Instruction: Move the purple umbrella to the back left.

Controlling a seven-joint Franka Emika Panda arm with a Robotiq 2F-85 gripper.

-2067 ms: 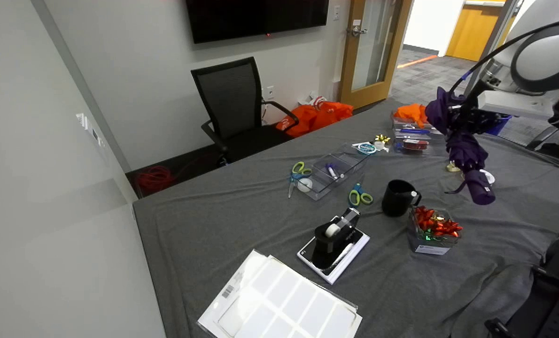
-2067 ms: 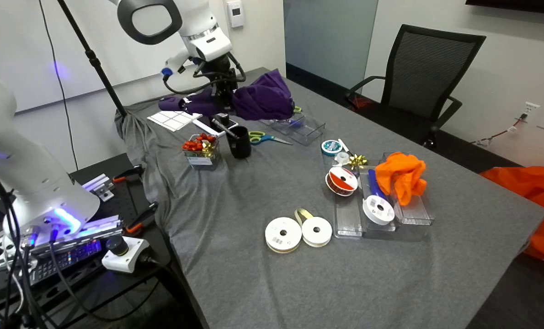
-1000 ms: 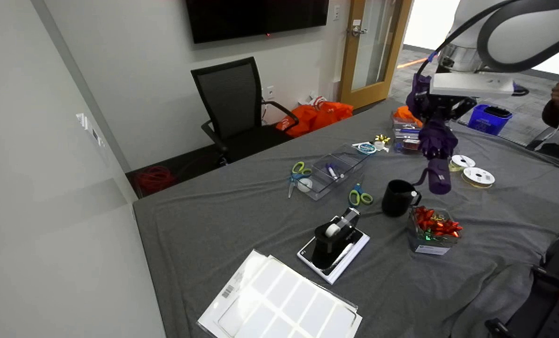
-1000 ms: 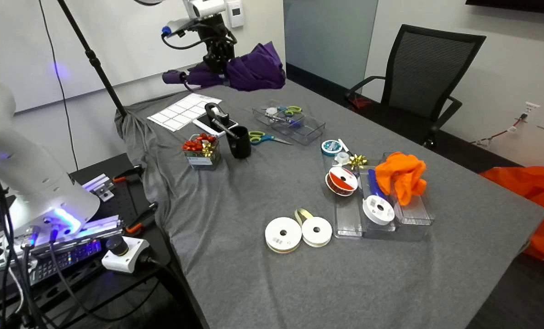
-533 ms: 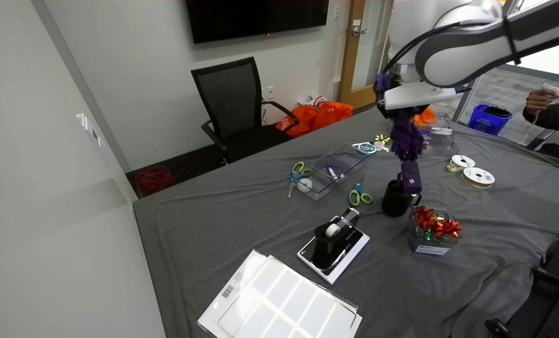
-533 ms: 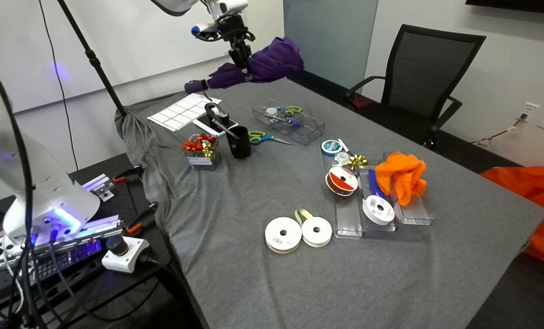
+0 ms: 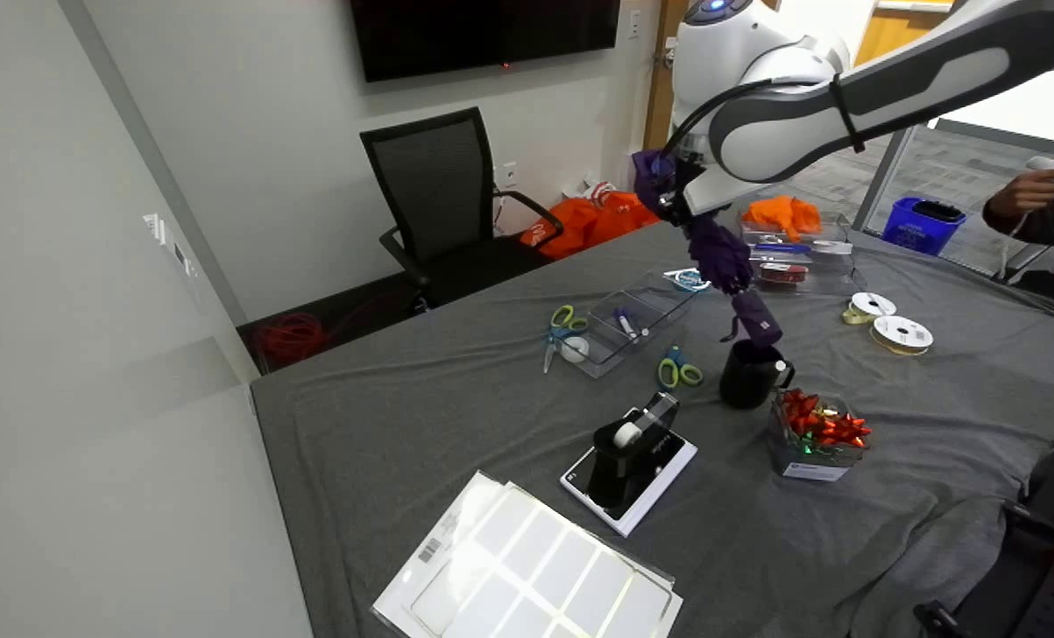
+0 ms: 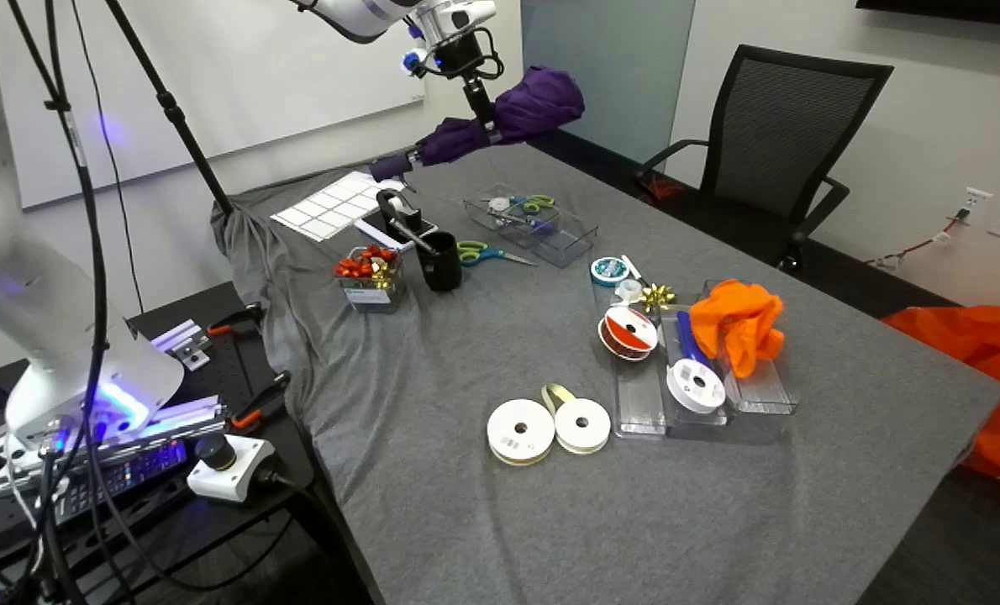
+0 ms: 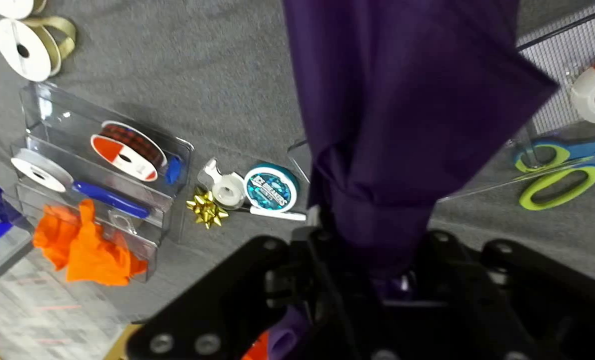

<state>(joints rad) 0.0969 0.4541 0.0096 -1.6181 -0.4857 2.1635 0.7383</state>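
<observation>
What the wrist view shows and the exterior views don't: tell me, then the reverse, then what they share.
Only the wrist view: readable lettering on the teal tin; in both exterior views the print is too small to read.

Only the exterior views: the black mug, the office chair and the tape dispenser.

Shared: the purple umbrella held in the gripper, and the orange cloth.

The umbrella is deep purple, the hand black, the counter plain grey. Scissors mix lime green with blue; a ribbon spool carries red-and-black plaid, a gift bow metallic gold.
</observation>
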